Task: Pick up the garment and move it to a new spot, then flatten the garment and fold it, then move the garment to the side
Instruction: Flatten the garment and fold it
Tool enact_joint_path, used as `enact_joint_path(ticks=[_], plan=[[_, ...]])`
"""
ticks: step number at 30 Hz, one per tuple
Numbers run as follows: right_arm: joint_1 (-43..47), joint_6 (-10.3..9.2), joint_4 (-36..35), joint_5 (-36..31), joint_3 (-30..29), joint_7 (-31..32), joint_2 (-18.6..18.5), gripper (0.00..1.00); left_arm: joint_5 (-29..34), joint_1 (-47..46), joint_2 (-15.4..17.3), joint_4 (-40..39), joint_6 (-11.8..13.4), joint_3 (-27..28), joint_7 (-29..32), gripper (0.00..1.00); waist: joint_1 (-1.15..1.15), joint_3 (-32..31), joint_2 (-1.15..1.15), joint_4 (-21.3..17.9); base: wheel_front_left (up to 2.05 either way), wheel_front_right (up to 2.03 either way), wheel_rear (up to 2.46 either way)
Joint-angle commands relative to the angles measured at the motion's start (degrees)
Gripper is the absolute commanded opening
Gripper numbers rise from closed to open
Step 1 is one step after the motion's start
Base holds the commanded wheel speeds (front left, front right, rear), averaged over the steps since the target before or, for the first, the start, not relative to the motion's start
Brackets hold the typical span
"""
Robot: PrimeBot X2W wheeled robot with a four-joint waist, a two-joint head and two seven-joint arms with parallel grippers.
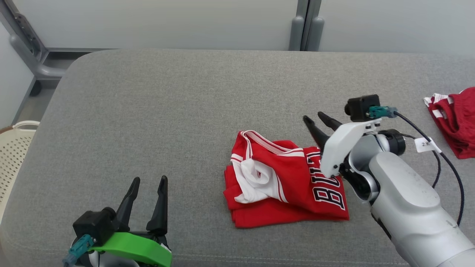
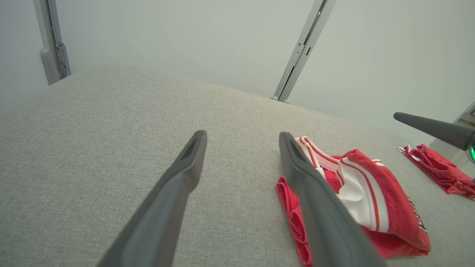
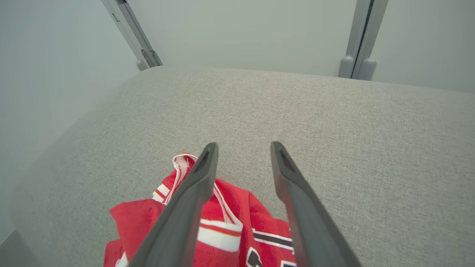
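Resting folded on a wide grey padded surface [image 1: 148,111], a red jersey [image 1: 297,178] lies right of centre, with the right gripper [image 1: 314,117] just over its right-hand edge.
The bundle runs slightly longer across the robot's front than away from it, with black lettering along the right edge. The right gripper's fingers are spread with nothing between them, and the cloth lies below and to their left. The left gripper [image 1: 150,180], also spread wide and empty, sits well apart at the near left, so the right arm looks better placed to shift the jersey aside.
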Motion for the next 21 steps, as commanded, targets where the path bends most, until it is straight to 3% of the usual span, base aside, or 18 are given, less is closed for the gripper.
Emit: enact_joint_path(ticks=[1, 9, 21], plan=[[1.53, -0.01, -0.14, -0.89, -1.21, -0.53, -0.83, 0.0, 0.23, -0.09, 0.48, -0.22, 0.29, 0.15, 0.16, 1.0, 0.0, 0.44, 0.0, -0.07, 0.0, 0.0, 0.0], [7.95, -0.01, 0.67, -1.77, -5.55, -0.74, -1.18, 0.0, 0.46, -1.06, 0.82, -0.86, 0.52, 0.01, 0.38, 1.0, 0.0, 2.08, 0.0, 0.4, 0.0, 0.0, 0.0], [8.98, -0.01, -0.59, -1.27, -0.71, -2.39, 1.66, 0.0, 0.63, -2.37, 1.1, -1.06, 0.49, -0.09, 0.62, 1.0, 0.0, 3.9, 0.0, 1.92, 0.0, 0.0, 0.0]])
